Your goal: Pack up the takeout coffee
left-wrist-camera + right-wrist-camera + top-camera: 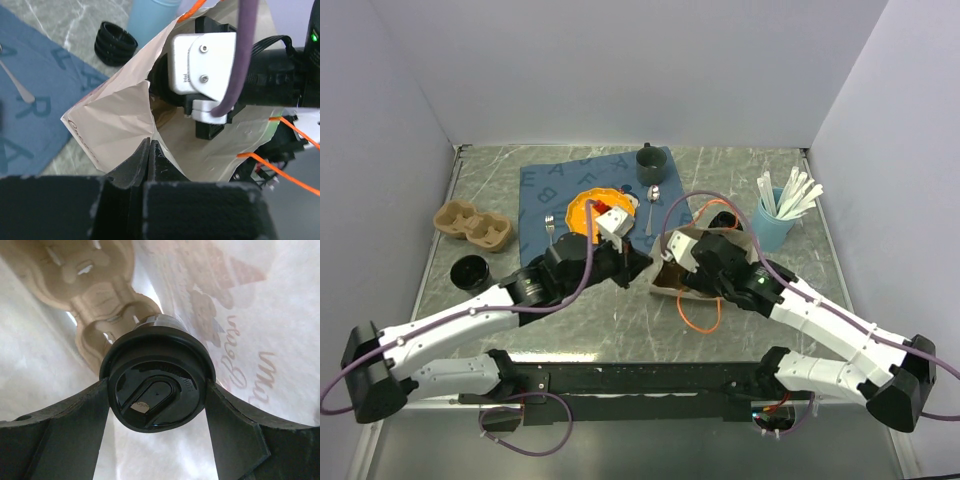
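The brown paper bag (672, 284) with orange handles lies open at the table's middle. My left gripper (149, 145) is shut on the bag's (115, 120) left edge, pinching the paper and holding the mouth open. My right gripper (156, 405) reaches inside the bag and is shut on the coffee cup (155, 390), its fingers (65, 430) pressed against both sides of the black lid. Just beyond the cup, a tan pulp cup carrier (95, 285) lies inside the bag. From above, the right fingertips and the cup are hidden by the bag and the wrist.
A second pulp carrier (472, 226) and a black lid (471, 272) sit at the left. An orange plate (600, 212), spoon (654, 200) and dark mug (650, 160) rest on a blue cloth (555, 185). A blue cup of stirrers (772, 225) stands right of the bag.
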